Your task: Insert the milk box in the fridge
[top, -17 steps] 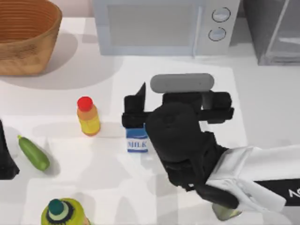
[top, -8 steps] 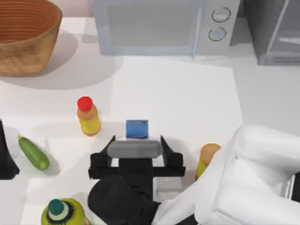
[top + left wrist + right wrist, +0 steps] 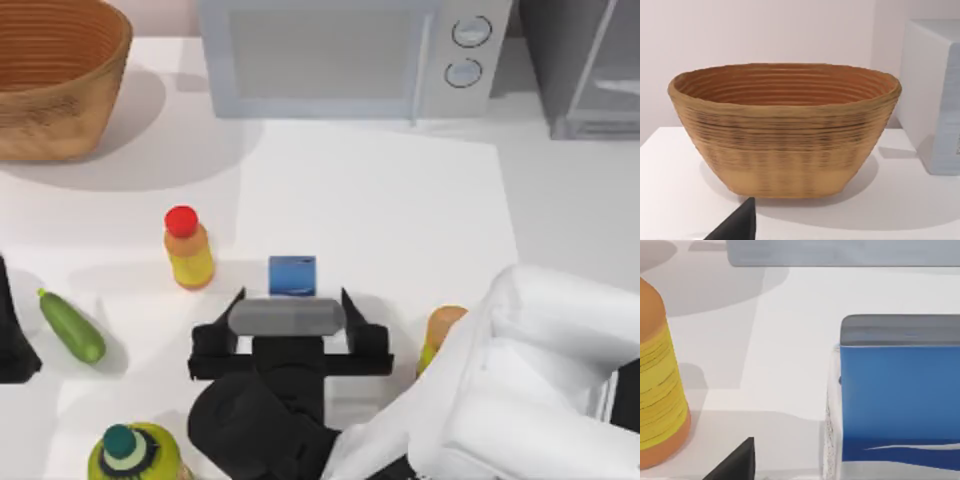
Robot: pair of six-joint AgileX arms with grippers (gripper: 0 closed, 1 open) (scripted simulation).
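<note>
Left arm: parked at the near-left edge of the table, a dark piece of it showing at the border (image 3: 12,340); I cannot tell how its fingers stand. Its wrist camera looks at the woven tan basket (image 3: 785,127) in the far-left corner.
Yellow bottle with red cap (image 3: 187,248): upright, just left of the carton and a little farther back, apart from it.
Milk box (image 3: 292,275): small carton with blue top, standing upright near the table's middle, touched by nothing. In the right wrist view its blue face (image 3: 900,400) looms close, in the right half, cut off by the right edge.
Right gripper (image 3: 291,322): black two-finger hand, spread wide and holding nothing, on the near side of the carton.
Key relation: the carton lies directly beyond the spread fingers, towards the far side, centred on the gap; one fingertip (image 3: 238,298) stands left of it and the other right. The gap looks wider than the carton.
Long axis: vertical, so the fingers would close on its left and right faces.
Nearer arm: the right, by far.
Next move, as I judge it: ease forward, then close.
Dark grey fridge with pale framed door (image 3: 585,70): far-right corner, well apart from the carton, right of the light grey microwave (image 3: 350,55).
</note>
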